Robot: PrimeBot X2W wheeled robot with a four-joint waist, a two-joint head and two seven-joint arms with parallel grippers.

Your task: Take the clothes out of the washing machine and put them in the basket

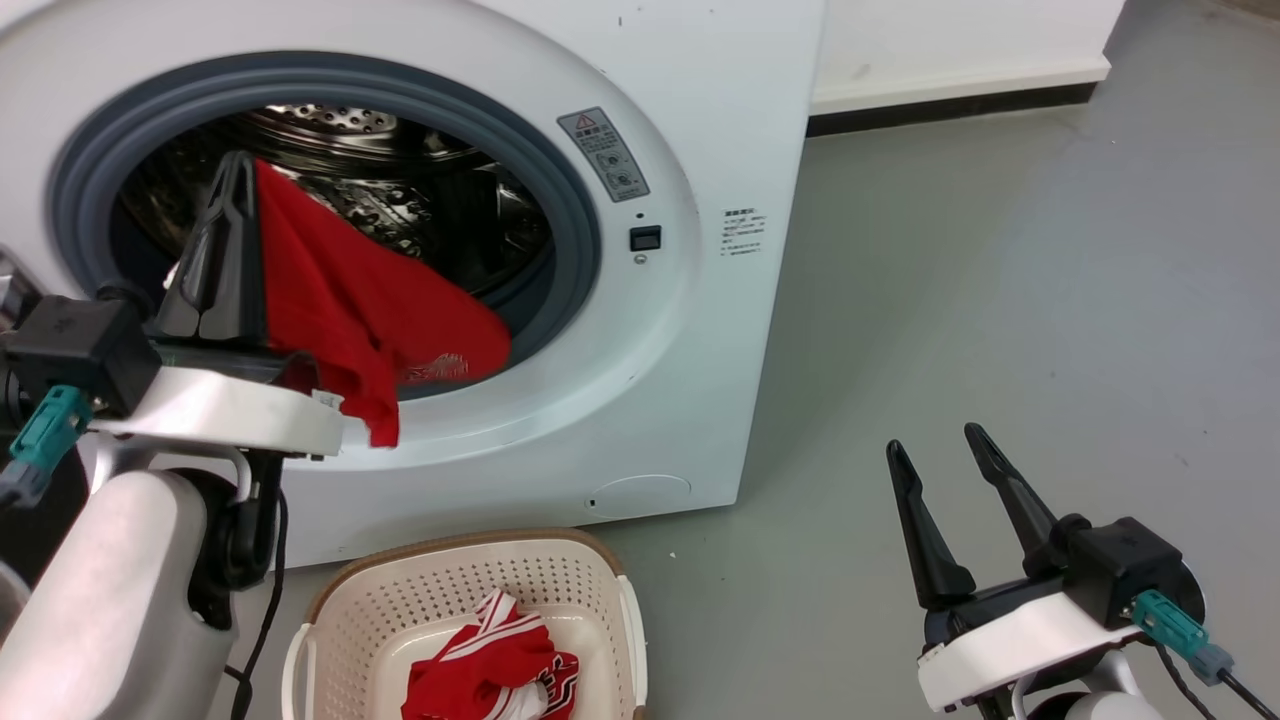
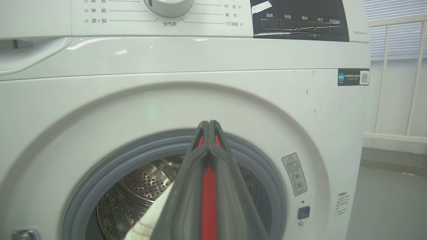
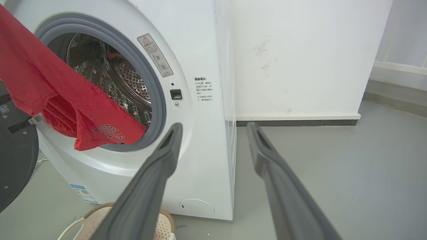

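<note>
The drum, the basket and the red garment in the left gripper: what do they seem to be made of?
Drum: bright metal, probably stainless steel; it mirrors light and has rows of punched holes.
Basket: likely cream plastic, matt, with moulded perforations and a brown woven-look rim.
Red garment: soft fabric, perhaps synthetic; it drapes in folds and shows a fine grain.

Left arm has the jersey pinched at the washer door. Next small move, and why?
Probably draw the left gripper back from the washing machine: it is shut on the red jersey, whose lower part hangs over the grey door seal, not clear of it. The basket sits just below.
</note>
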